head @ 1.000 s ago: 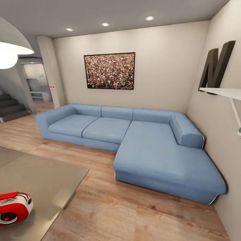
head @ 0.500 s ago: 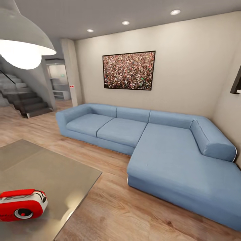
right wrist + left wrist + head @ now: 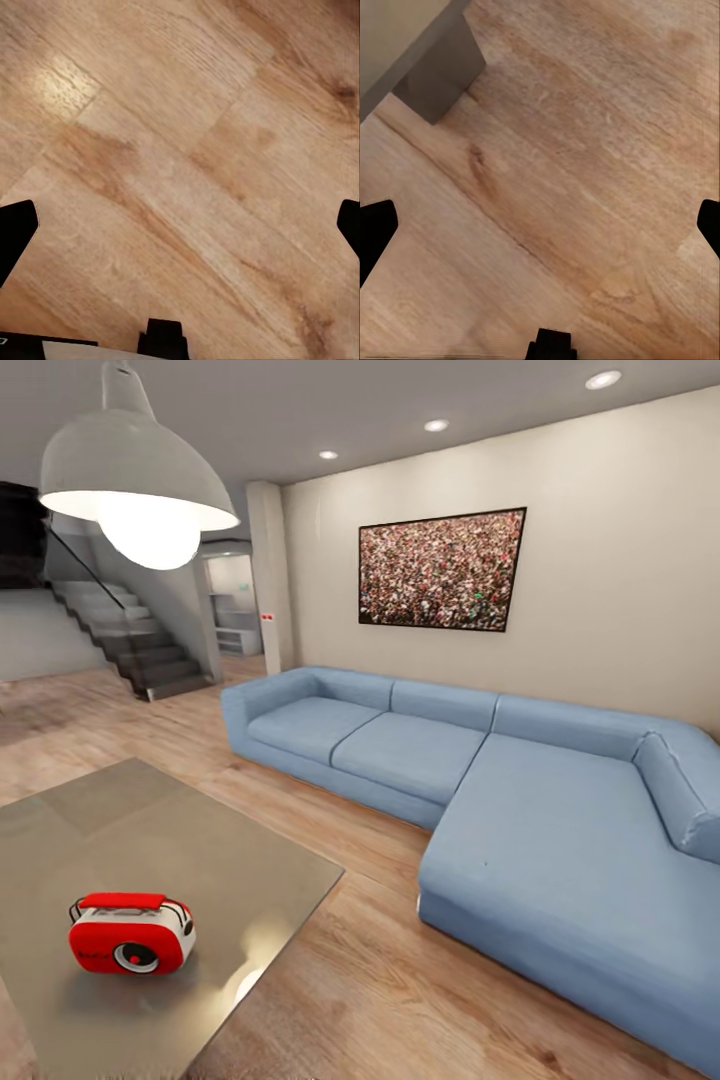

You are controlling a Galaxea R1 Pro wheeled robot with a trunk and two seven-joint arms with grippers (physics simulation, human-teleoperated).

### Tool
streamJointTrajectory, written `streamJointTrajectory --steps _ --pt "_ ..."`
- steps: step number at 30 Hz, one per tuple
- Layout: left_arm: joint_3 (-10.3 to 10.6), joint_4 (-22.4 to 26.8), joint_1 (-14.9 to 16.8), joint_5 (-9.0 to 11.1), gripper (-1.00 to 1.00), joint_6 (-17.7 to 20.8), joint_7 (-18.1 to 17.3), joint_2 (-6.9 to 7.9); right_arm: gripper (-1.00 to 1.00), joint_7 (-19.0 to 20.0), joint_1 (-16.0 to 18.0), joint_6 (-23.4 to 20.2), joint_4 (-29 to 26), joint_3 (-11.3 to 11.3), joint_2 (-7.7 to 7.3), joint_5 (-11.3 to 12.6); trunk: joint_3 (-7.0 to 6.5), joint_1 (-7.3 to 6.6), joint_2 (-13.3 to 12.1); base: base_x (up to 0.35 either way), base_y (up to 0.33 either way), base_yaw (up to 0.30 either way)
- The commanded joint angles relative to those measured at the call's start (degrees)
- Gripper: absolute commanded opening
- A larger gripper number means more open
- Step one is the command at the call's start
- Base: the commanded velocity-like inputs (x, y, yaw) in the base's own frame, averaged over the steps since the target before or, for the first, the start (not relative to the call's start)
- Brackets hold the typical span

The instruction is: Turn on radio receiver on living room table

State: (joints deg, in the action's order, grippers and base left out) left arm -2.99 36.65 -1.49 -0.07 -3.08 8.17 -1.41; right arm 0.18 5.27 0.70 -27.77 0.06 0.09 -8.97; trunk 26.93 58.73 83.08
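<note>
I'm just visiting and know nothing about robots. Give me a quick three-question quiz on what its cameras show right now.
1. True or false: the red radio stands on the grey coffee table.
2. What hangs above the table? A) pendant lamp B) fan C) plant
3. Fill in: both wrist cameras look down at the ____ plank floor.

Key: 1 true; 2 A; 3 wood.

Red radio receiver (image 3: 131,934) upright on grey table (image 3: 200,840), near its front corner, dial facing camera.
</note>
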Motion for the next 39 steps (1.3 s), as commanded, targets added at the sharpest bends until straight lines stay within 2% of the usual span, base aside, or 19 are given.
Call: streamJointTrajectory --steps 1,29,39 --pt "0.0 0.0 0.0 0.0 1.00 0.0 0.0 0.00 1.00 0.0 0.0 0.0 0.0 0.0 0.00 0.0 0.00 0.00 0.0 0.000 0.000 0.300" --pt "0.0 0.0 0.0 0.0 1.00 0.0 0.1 0.04 1.00 0.0 0.0 0.0 0.0 0.0 0.00 0.0 0.00 0.00 0.0 0.001 0.000 0.300" --pt "0.0 0.0 0.0 0.0 1.00 0.1 1.1 0.09 1.00 0.0 0.0 0.0 0.0 0.0 0.00 0.0 0.00 0.00 0.0 0.201 -0.139 0.300"
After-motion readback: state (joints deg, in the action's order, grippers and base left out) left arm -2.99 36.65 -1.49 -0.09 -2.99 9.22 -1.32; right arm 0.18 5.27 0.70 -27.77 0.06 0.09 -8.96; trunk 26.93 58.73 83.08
